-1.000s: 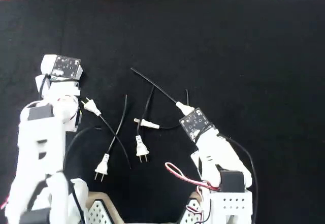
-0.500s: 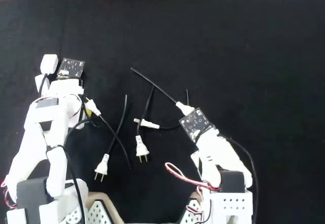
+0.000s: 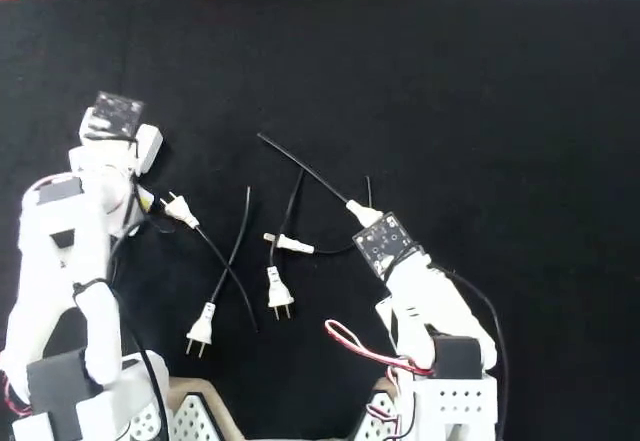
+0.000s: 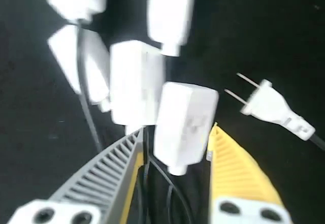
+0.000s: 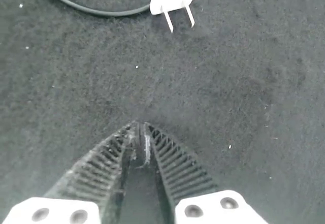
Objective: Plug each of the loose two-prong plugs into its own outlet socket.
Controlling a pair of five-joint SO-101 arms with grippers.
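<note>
Several white two-prong plugs on black cords lie mid-table: one (image 3: 180, 208) beside the left arm, two (image 3: 200, 331) (image 3: 278, 296) nearer the front, one (image 3: 285, 244) at the centre. Another plug (image 3: 362, 211) (image 5: 172, 0) lies just ahead of my right gripper (image 5: 139, 135), its prongs facing the shut, empty fingers. My left gripper (image 4: 175, 132) sits at the table's left with a white outlet socket block (image 4: 185, 122) between its grey and yellow fingers. More white socket blocks (image 4: 134, 82) cluster just beyond it. A plug (image 4: 269, 104) lies to one side.
The black cloth table (image 3: 480, 91) is open across the back and right. Thin black cords (image 3: 300, 171) cross the centre. The right arm's base (image 3: 440, 381) and the left arm's base (image 3: 90, 401) stand at the front edge.
The left arm has swung and turned its wrist, its camera board shifting back and left. The plug beside it has hardly moved. The right arm is still.
</note>
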